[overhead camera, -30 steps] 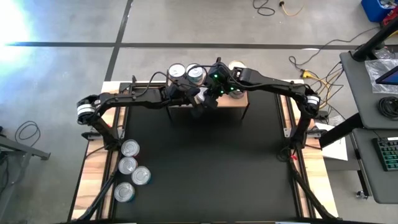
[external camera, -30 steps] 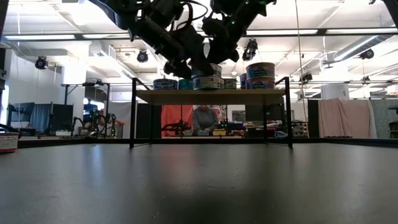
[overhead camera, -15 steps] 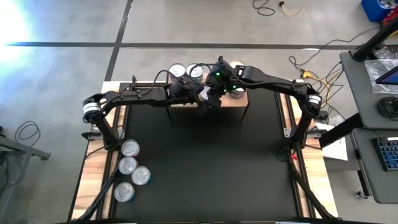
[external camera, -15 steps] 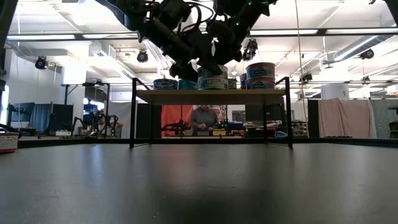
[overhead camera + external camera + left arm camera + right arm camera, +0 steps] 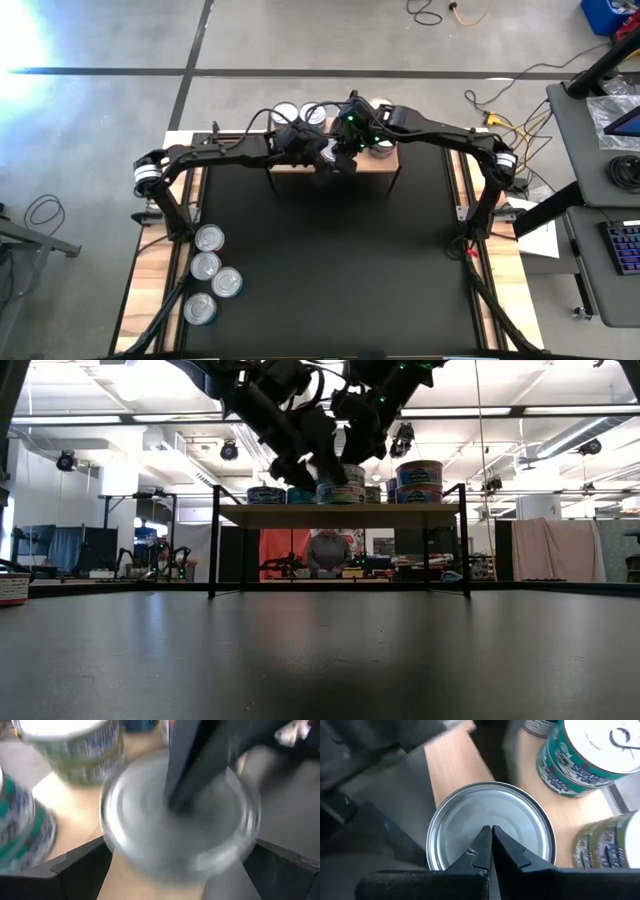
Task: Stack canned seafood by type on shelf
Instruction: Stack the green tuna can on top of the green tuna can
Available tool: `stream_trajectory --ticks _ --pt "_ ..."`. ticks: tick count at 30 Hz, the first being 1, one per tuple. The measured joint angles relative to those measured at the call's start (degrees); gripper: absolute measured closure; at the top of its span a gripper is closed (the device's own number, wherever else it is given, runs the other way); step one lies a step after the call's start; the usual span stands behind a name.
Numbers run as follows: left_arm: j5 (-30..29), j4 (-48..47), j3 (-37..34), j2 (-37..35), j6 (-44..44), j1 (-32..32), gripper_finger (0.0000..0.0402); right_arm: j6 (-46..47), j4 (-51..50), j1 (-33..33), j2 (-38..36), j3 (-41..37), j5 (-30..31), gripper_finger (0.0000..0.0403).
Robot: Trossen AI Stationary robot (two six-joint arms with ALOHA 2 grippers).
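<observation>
A silver-topped tin [image 5: 465, 820] stands on the light wood shelf [image 5: 386, 160] near its near edge. It also shows in the left wrist view [image 5: 145, 835] and the low view [image 5: 340, 493]. My left gripper [image 5: 318, 155] comes from the left and is shut on this tin. My right gripper [image 5: 491, 827] is shut, and its tips are on the middle of the tin's top. More tins stand on the shelf: teal-labelled stacked ones [image 5: 585, 755], yellowish ones [image 5: 605, 845] and silver-topped ones at the back [image 5: 285, 112]. My left gripper pinches the tin's round side wall [image 5: 107, 845] between its two fingers, one on each side, coming slanting down from the table's left. The tin stands upright with its bottom on the shelf's wood top. My right gripper presses its shut fingertips [image 5: 485, 837] on the middle of the tin's lid [image 5: 492, 815], from above, pointing down.
Several loose silver-topped tins [image 5: 208, 238] lie in a row on the left edge of the black mat [image 5: 330, 270]. The shelf's black legs [image 5: 214, 540] stand at the mat's far end. A person [image 5: 325, 550] shows in the room behind the shelf.
My left gripper has shifted a little toward the table's right edge along the shelf's near edge, closer to my right gripper. My right gripper has stayed over the tin.
</observation>
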Motion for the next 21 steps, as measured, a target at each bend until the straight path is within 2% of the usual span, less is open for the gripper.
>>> stream_trajectory --ticks 3,6,8,12,21 --pt "-0.7 -1.4 0.0 0.2 0.4 0.4 0.0002 0.2 -0.5 -0.1 0.3 -0.1 0.6 0.0394" --pt "-6.6 -0.5 -1.0 0.1 0.2 0.2 0.0002 -0.2 -0.2 -0.2 0.4 -0.1 1.5 0.0394" --pt "-7.9 -0.6 -1.5 0.1 0.7 0.2 0.0002 -0.2 -0.2 -0.2 0.4 -0.1 1.6 0.0394" --pt "-3.0 -1.4 -1.8 0.1 2.7 0.4 0.0002 -0.3 -0.3 -0.3 0.4 -0.1 1.4 0.0394" --pt "-2.3 -5.9 -1.2 -4.3 3.0 -0.4 0.0002 -4.3 -2.9 -1.2 -0.3 -0.1 1.7 0.0394"
